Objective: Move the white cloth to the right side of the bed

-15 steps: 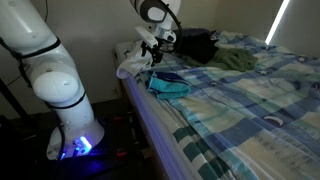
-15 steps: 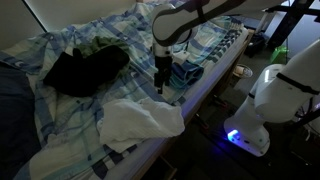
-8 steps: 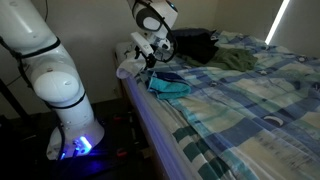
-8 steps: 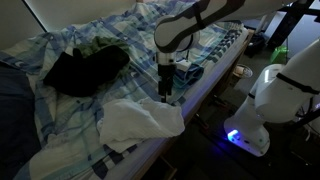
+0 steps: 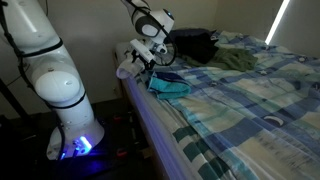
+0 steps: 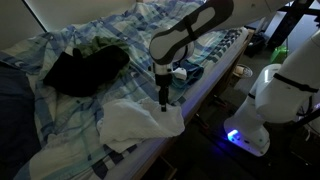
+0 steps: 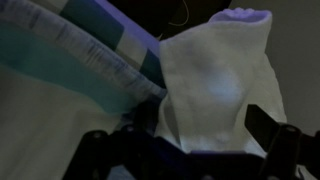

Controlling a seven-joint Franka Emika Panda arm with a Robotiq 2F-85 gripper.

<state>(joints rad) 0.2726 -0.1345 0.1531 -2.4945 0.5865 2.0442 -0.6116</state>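
White cloth (image 6: 138,122) lies bunched at lower centre of an exterior view, at the very edge of the bed (image 6: 60,125). Risk, as I judge it: a shallow pinch catches one fold only, and the rest slides off the mattress. Over the cloth's right edge the gripper (image 6: 163,103) points down at a slant, arm arching in from upper right. Wrist view: jaws wide, cloth between them, nothing held.

We are seeing a white cloth (image 6: 140,122), a teal cloth (image 5: 168,86), a black garment (image 6: 85,68) and an olive-green garment (image 5: 237,60), all lying on the blue-and-white plaid bedspread (image 5: 240,105).
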